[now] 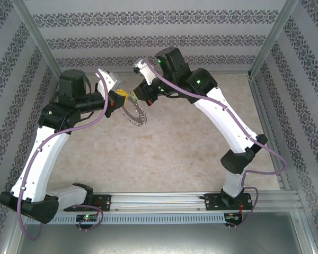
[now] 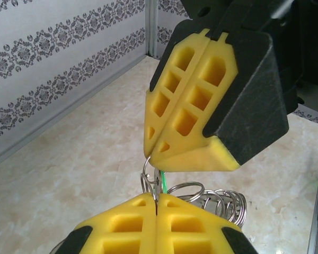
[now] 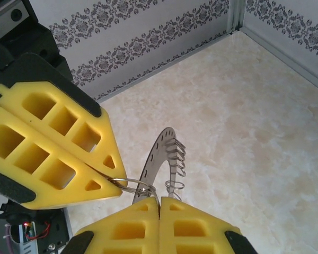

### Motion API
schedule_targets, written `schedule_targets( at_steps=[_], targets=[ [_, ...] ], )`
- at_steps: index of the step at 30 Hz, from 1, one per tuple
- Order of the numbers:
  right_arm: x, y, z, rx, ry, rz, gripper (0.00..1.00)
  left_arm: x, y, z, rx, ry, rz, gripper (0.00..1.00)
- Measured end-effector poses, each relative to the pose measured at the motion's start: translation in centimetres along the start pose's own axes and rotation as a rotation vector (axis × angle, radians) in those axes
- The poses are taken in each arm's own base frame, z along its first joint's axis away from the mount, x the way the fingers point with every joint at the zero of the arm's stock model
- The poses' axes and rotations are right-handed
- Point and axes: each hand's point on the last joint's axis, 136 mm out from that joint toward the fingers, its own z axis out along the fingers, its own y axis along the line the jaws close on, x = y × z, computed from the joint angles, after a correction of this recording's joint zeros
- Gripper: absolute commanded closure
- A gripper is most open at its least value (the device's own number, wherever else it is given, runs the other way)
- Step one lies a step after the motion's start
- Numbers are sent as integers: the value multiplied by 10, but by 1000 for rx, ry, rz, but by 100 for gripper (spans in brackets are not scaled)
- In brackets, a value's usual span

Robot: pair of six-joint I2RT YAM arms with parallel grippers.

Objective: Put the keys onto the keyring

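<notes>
Both tools meet in mid-air over the far-left part of the counter [image 1: 191, 153], w/ the keyring [image 1: 135, 114] hanging between them, clear of the surface. Lots of bare marble-look counter to the right & toward the near edge. Patterned walls [image 1: 148, 21] close the back & both sides. A metal corner post [image 1: 265, 47] stands at the far right, and the mounting rail [image 1: 201, 201] runs along the near edge.

Left tool [image 2: 156, 198]: closed, yellow pads pressed flat together, a small wire loop [image 2: 147, 177] running into the seam at the tips. Right tool [image 3: 159, 200]: also closed, tips nearly touching the left tool's tips. The wire loop runs into its seam, so it grips the loop. The same wire loop bridges the two sets of tips.

Keyring plate is tilted, nearly upright in the right wrist view. It has a row of holes near its rim, w/ small rings [image 3: 175, 153] fringing the outer edge. In the left wrist view these show as a bunch of silvery coils beyond the left tool.

Key [image 2: 163, 182]: just a thin green sliver right beside the wire loop, betw. the two tools. Can't tell if it's threaded on the loop or pinched by either tool.
</notes>
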Motion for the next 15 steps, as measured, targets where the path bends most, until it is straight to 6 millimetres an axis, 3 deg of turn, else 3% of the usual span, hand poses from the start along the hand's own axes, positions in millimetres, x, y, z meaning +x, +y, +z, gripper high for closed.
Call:
schedule_targets(
  at_steps=[15],
  targets=[
    [2,-7,8,-37,60,60,100,2,5,1,-26,10,4,100]
  ],
)
